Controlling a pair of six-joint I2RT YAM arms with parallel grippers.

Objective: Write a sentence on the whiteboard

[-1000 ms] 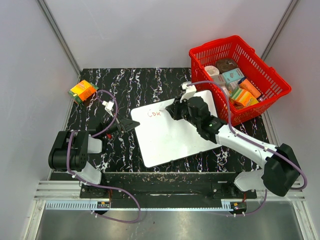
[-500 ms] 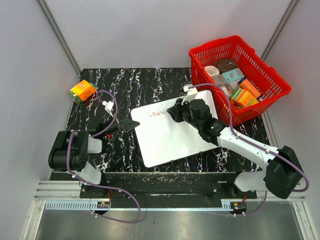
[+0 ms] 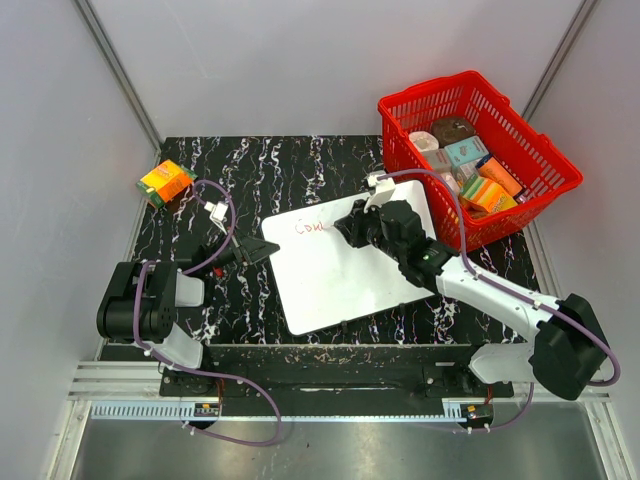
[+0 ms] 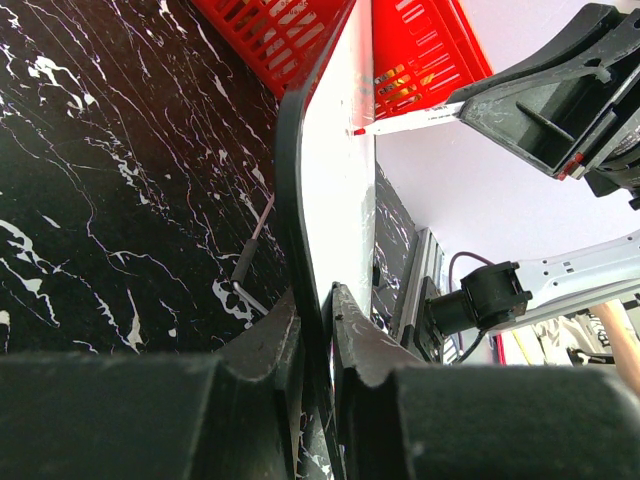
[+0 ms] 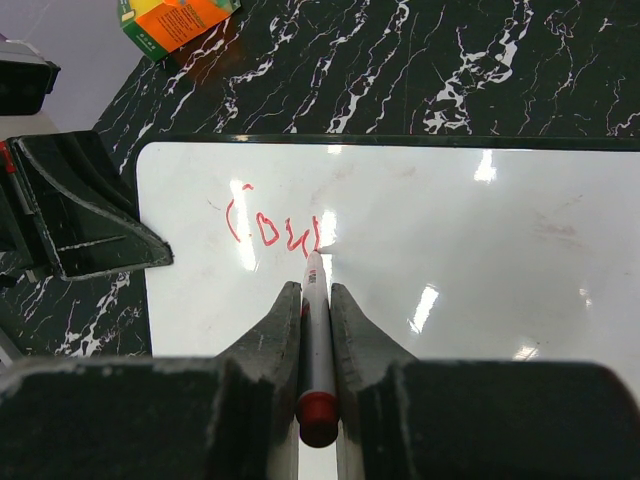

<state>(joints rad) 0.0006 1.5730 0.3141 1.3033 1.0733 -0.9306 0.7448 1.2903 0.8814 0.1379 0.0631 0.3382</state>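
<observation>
The whiteboard is held up over the middle of the black marble table. My left gripper is shut on its left edge; the left wrist view shows the board edge-on between the two fingers. My right gripper is shut on a white marker with a red end cap. The marker's tip touches the board just right of the red letters, which read roughly "Cou", the start of the sentence. From above, the right gripper hovers over the board's far edge, beside the letters.
A red basket full of small boxes stands at the far right, touching the board's right corner. An orange and green box lies at the table's far left corner. Grey walls close in three sides.
The right gripper and marker have shifted a little to the right along the board, and the red writing has grown by a stroke or two. The left gripper has not moved.
</observation>
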